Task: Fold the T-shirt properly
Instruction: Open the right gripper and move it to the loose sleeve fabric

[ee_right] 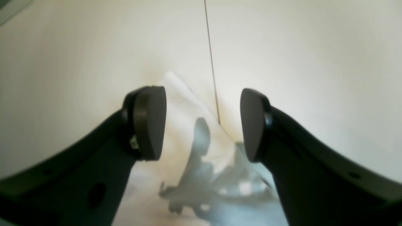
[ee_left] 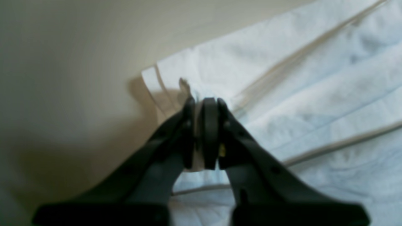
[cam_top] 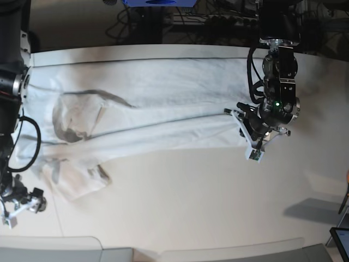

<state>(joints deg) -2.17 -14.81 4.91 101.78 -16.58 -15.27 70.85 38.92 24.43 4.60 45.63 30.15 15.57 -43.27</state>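
The white T-shirt (cam_top: 163,103) lies stretched lengthwise across the far half of the table, with its sleeve end bunched at the left. My left gripper (cam_top: 244,123) sits at the shirt's right end. In the left wrist view this gripper (ee_left: 202,103) is shut on a fold of the T-shirt (ee_left: 282,78) near a hemmed corner, and white cloth shows between its pads. My right gripper (ee_right: 201,122) is open and hovers over a corner of the T-shirt (ee_right: 180,119), with nothing between its fingers. In the base view it (cam_top: 35,203) is at the front left, just off the crumpled sleeve.
The off-white tabletop (cam_top: 191,202) extends in front of the shirt, and a thin seam (ee_right: 212,62) runs across it. Cables and dark equipment (cam_top: 218,19) crowd the far edge. A dark device (cam_top: 341,240) sits at the front right corner.
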